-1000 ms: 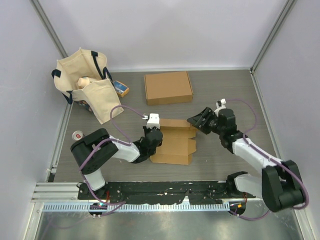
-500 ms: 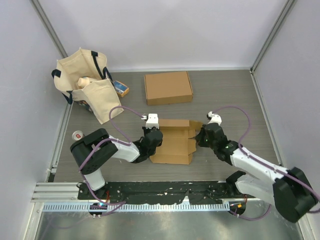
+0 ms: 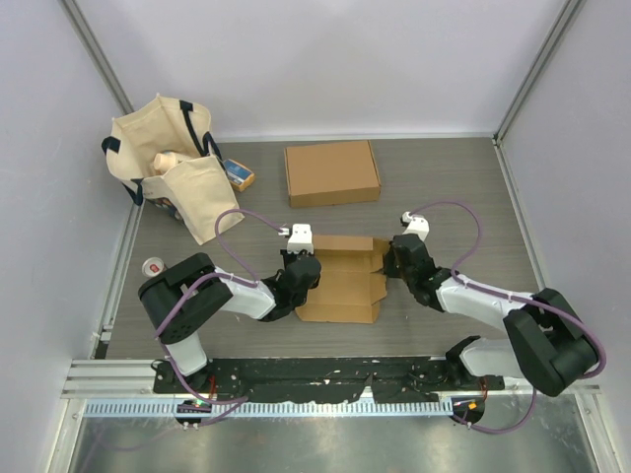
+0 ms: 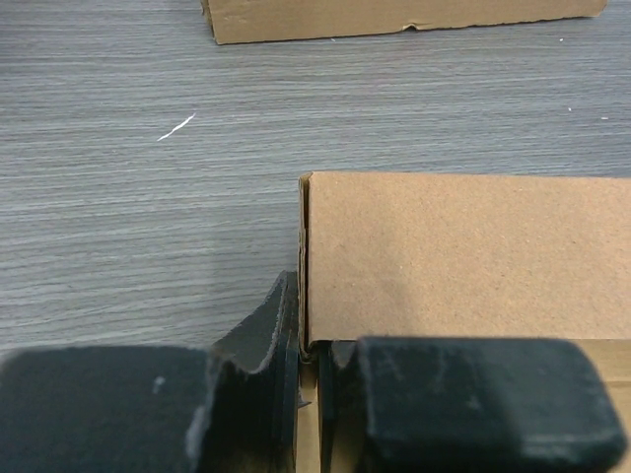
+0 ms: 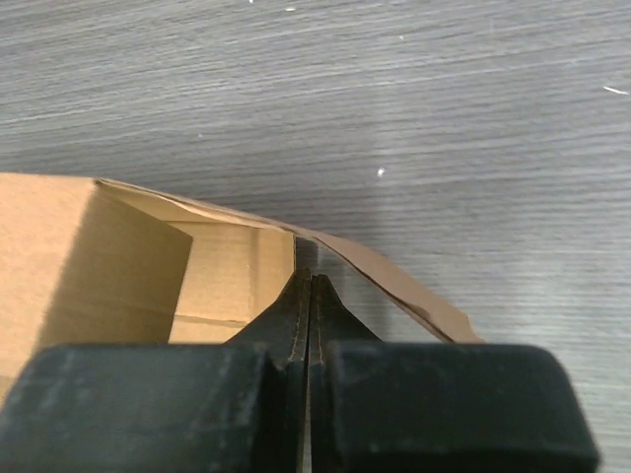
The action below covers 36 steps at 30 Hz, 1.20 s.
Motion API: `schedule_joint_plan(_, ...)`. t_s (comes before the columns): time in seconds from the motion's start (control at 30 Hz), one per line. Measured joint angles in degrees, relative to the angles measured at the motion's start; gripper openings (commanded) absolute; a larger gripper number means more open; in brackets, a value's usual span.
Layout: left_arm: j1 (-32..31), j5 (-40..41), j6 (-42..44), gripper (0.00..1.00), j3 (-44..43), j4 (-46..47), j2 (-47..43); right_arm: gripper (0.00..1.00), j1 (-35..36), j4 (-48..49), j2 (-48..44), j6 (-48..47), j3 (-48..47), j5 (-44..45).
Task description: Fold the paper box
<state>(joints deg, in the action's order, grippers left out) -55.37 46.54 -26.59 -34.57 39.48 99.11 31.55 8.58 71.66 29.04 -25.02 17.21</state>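
No writing can be read anywhere; print on the small box [image 3: 238, 175] is too tiny.

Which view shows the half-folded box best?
The top external view: the whole half-folded box shows at once. The left wrist view gives only one outer wall and a corner. The right wrist view gives only an open end and a loose flap.

The right gripper [image 5: 311, 284] came down against the paper box's right end, its tips arriving where the loose end flap [image 5: 394, 286] meets the box wall. Its fingers, spread wide a second earlier, closed until they met with no gap. The right arm [image 3: 473, 296] dropped from a raised bend to lie low, stretched toward the box.
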Motion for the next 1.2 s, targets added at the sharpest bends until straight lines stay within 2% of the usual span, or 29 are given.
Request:
schedule_joint_plan(0.47, 0.0, 0.3, 0.1, 0.0, 0.0, -0.1, 0.0, 0.02, 1.0, 11.2, 5.4, 7.6, -0.5, -8.4)
schedule_joint_plan(0.77, 0.0, 0.5, 0.0, 0.0, 0.0, -0.2, 0.0, 0.02, 1.0, 13.6, 12.3, 12.5, -0.4, -8.3)
schedule_joint_plan(0.87, 0.0, 0.5, -0.4, 0.0, 0.0, -0.1, 0.0, 0.02, 1.0, 10.5, 10.2, 13.6, -0.4, -7.9)
schedule_joint_plan(0.97, 0.0, 0.6, -1.2, 0.0, 0.0, -0.1, 0.0, 0.15, 1.0, 1.3, 4.4, 13.6, -1.6, -7.1)
schedule_joint_plan(1.03, 0.0, 0.6, -1.7, 0.0, 0.0, -0.1, 0.0, 0.16, 1.0, -5.0, 0.1, 13.6, -3.4, -7.0)
schedule_joint_plan(1.2, 0.0, 0.6, -2.0, 0.0, 0.0, -0.1, 0.0, 0.02, 2.9, -11.5, -8.9, 14.7, -3.1, -7.9)
